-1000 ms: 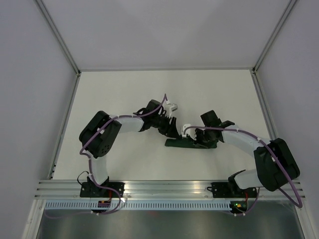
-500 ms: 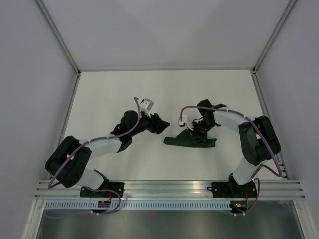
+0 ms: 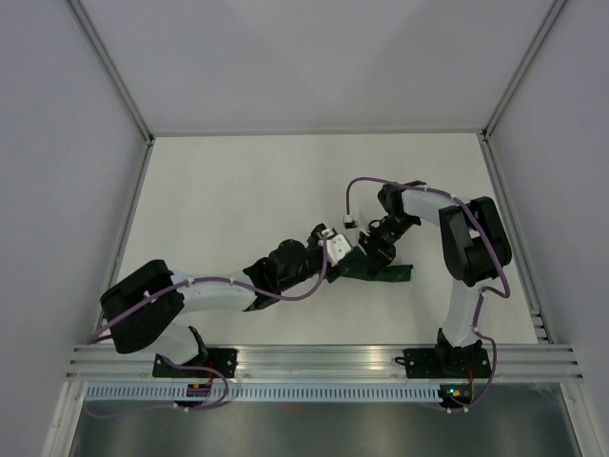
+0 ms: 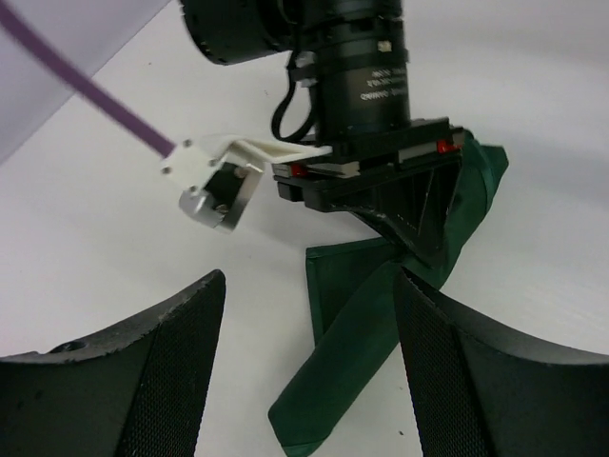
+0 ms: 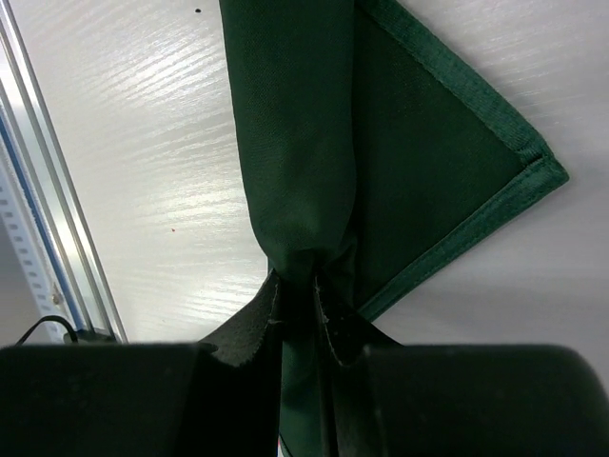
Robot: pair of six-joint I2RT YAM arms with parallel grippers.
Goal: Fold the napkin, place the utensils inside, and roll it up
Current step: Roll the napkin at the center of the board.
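Wide and empty, the left claw [image 4: 309, 314] hovers beside the napkin [image 3: 388, 274]; the right claw [image 5: 300, 290] pinches a bunched fold.
The left should probably take a free corner low, opposite that pinch, then both draw apart to spread it; dark green, matte, hemmed, it lies folded over on the table [image 3: 238, 181], right of centre.

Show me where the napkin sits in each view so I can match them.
Top external: napkin right of centre, under the right gripper.
Left wrist: napkin lower centre.
Right wrist: napkin fills the centre.
Shared landmark: the right gripper pinching it.
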